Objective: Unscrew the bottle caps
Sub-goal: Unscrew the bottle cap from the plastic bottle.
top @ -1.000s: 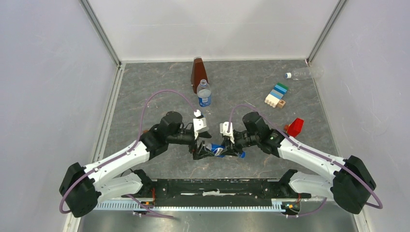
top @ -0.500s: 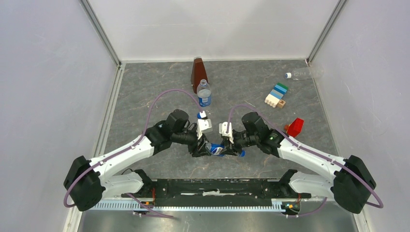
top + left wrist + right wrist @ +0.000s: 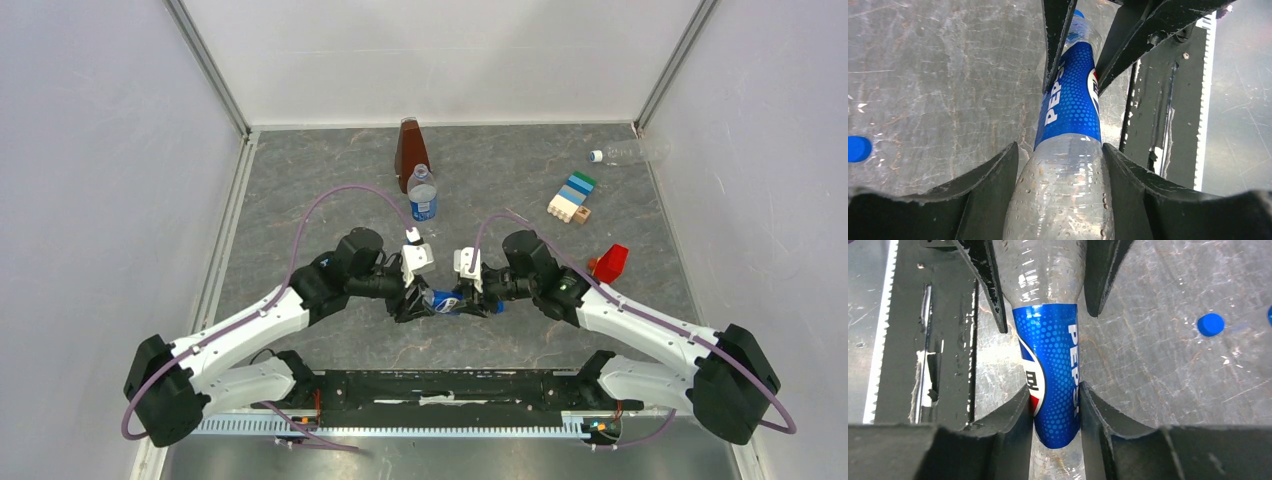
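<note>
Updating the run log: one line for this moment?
left claw: shut on Pepsi bottle | right claw: shut on it | loose blue cap: on table

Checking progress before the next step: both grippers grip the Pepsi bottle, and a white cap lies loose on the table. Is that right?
Not quite. The loose cap is blue, not white; the right wrist view shows it lying on the table. The rest holds: the left gripper and the right gripper both grip the Pepsi bottle.

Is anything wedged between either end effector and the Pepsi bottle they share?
Nothing visible: the left end effector clamps the bottle directly on its clear body, and the right end effector directly on its labelled part.
</note>
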`<state>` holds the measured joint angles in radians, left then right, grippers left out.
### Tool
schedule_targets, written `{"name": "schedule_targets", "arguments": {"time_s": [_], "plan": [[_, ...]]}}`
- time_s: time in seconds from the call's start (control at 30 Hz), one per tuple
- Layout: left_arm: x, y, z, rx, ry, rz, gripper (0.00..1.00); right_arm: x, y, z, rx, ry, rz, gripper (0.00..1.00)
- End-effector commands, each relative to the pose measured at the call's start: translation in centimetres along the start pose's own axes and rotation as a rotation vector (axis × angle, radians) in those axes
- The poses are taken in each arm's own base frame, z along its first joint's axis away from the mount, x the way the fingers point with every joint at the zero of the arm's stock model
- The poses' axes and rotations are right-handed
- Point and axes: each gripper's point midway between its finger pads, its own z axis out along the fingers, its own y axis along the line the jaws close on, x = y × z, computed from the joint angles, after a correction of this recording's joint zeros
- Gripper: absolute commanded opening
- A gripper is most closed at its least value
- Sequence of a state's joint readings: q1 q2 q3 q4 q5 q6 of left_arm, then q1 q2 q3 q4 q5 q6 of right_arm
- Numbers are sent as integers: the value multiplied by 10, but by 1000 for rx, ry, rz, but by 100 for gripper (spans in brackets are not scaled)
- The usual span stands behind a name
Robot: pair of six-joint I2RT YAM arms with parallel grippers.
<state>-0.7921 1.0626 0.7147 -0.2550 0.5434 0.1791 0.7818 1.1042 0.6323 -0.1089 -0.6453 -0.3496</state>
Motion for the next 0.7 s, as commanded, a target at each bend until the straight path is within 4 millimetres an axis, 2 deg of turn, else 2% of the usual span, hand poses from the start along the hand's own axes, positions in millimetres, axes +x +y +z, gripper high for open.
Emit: {"name": "schedule_targets", "arguments": {"time_s": [0.0,0.1,0.2,0.3,0.4,0.53,0.67], "plan": [[-29,16,-10,-111,-116,86,2,-44,-23,-5,106,-107,-26,44],[-30,17,-14,-128,-132,103,2,-52,-30,-6,141,-132,-26,62],[-30,20,-16,-147,-136,109,2,-52,-36,-8,180,-131,-13,69],[-31,30,-21,-217,-145,99,2,-51,-50,-16,283,-123,17,76],[-38,39,-29,-294,-207,95,2,-56,-69,-38,447,-153,61,83],[-55,45,-45,-380,-350,107,2,-80,-87,-77,635,-281,161,90],[-65,41,-59,-408,-451,130,2,-98,-98,-106,748,-413,310,92]]}}
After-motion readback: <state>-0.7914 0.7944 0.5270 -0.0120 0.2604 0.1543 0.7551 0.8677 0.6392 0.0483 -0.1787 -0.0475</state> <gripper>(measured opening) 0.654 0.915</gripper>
